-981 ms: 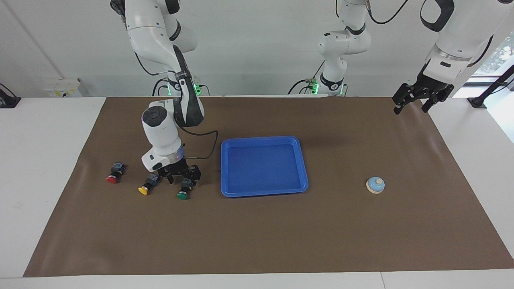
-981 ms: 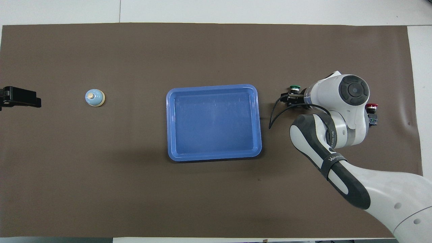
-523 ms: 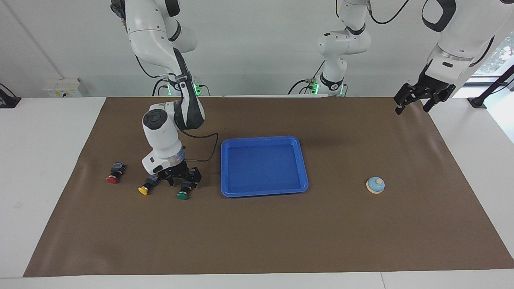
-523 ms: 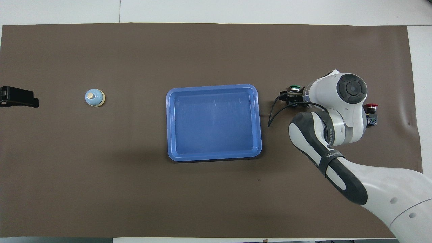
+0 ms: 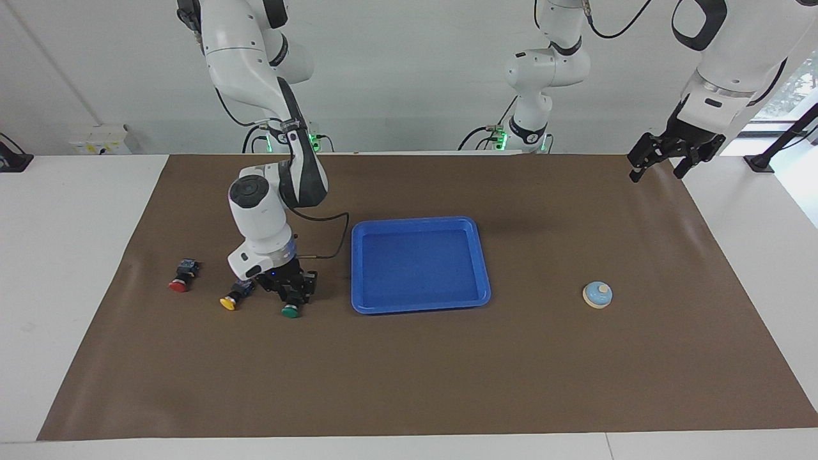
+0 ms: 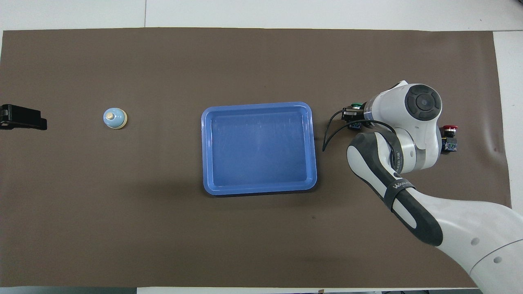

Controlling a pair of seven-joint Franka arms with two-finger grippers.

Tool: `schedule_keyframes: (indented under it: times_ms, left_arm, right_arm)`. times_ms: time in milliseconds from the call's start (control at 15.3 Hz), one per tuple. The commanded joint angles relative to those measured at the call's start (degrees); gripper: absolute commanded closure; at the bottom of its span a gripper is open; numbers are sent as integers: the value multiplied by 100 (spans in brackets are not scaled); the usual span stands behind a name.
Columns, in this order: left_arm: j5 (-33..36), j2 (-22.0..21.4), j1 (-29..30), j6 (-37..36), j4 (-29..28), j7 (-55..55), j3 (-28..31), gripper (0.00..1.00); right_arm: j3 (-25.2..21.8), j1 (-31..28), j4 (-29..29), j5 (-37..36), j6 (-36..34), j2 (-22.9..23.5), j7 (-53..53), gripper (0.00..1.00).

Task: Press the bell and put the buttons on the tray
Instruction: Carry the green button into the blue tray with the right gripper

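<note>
The right end effector [image 5: 295, 295] is closing on the green button [image 5: 291, 310] beside the tray [image 5: 418, 306]; the left end effector [image 5: 658, 158] waits spread wide above the table's end.

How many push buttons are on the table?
3, all toward the right arm's end: the red button outermost, the yellow button beside it, the green button nearest the tray.

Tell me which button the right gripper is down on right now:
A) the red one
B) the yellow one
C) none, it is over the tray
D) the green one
D: in the facing view the right gripper is closing around the body of the green button, while the yellow button and the red button lie apart from it on the mat.
</note>
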Motion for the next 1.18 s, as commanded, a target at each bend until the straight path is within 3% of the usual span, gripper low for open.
schedule_keyframes:
  times_ms: [0, 131, 327, 523, 785, 1112]
  left_arm:
    - [79, -48, -44, 11, -55, 16, 32, 0]
    - [79, -48, -44, 2, -55, 16, 32, 0]
    - [79, -48, -44, 2, -55, 16, 32, 0]
    - [79, -48, -44, 11, -55, 16, 32, 0]
    - [79, -48, -44, 11, -55, 16, 32, 0]
    - [79, -39, -44, 11, -55, 16, 32, 0]
  right_arm:
    - [3, 34, 205, -21, -170, 52, 145, 100]
    - [3, 34, 319, -21, -345, 26, 145, 100]
    - [12, 139, 1003, -13, -1309, 17, 153, 100]
    - [12, 604, 1479, 58, -2076, -62, 275, 100]
    - [12, 1377, 1314, 49, -2087, -141, 917, 100]
    - [12, 1879, 576, 49, -1403, -168, 1138, 100]
